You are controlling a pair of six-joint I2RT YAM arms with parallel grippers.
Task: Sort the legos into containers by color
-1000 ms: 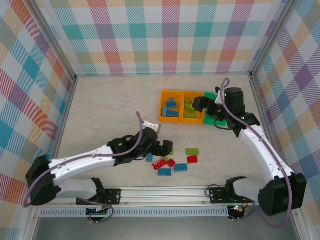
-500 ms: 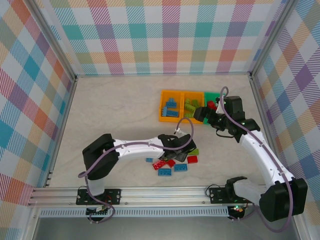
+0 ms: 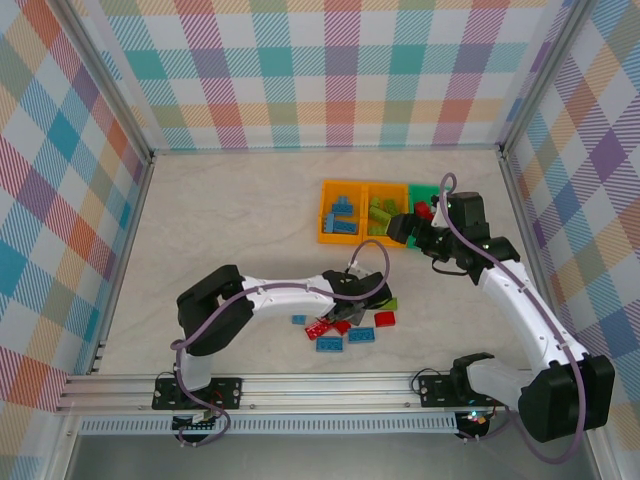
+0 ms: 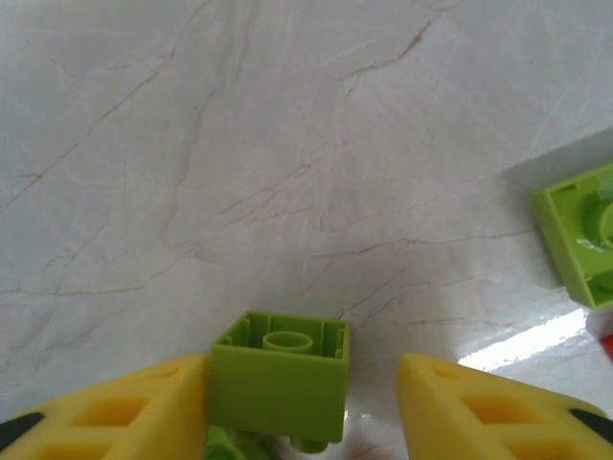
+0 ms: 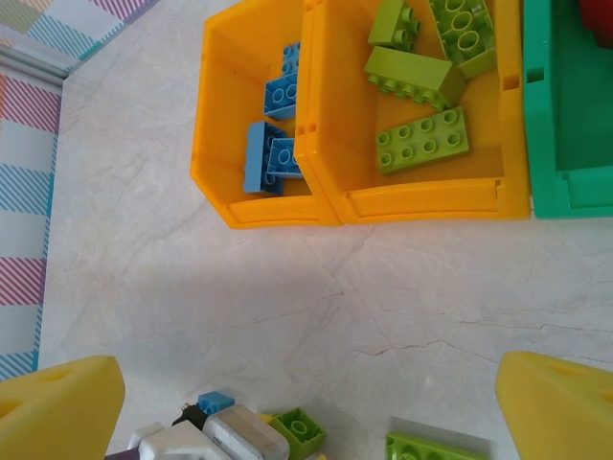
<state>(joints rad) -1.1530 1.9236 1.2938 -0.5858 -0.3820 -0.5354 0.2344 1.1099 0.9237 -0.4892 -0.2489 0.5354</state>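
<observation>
**Seating the grip on a lime green brick**

The lime green brick [image 4: 280, 383] sits on the table [image 3: 230, 220] among the loose legos, between the fingers of the left gripper [image 4: 304, 398]. Its hollow underside shows on the far face. The jaws stand partly apart around it. One finger [image 4: 124, 412] touches the brick's side, and the other finger [image 4: 488, 412] is separated from it by a visible gap. The brick is therefore bracketed but not clamped.

Procedure, as judged from this position:

1. Close the free finger onto the opposite flat wall. Contact on one side only is likely to push the brick sideways or turn it, so the closing should be slow.
2. Keep the pads on the smooth walls, not on the studs or the open rim. The plastic is hard and slick.
3. Lift straight up. A second green brick [image 4: 579, 235] lies near, and a red brick [image 3: 385, 319] and a blue brick [image 3: 361, 335] lie close by.
4. Carry the brick to the middle orange bin [image 5: 421, 201], which holds green bricks. The orange bin [image 5: 215, 144] beside it holds blue ones, and the green bin [image 5: 565, 196] stands on the other side.

The right gripper [image 5: 311, 393] hovers near the bins with its jaws wide apart and holds nothing. The left arm's approach should allow for it.
</observation>
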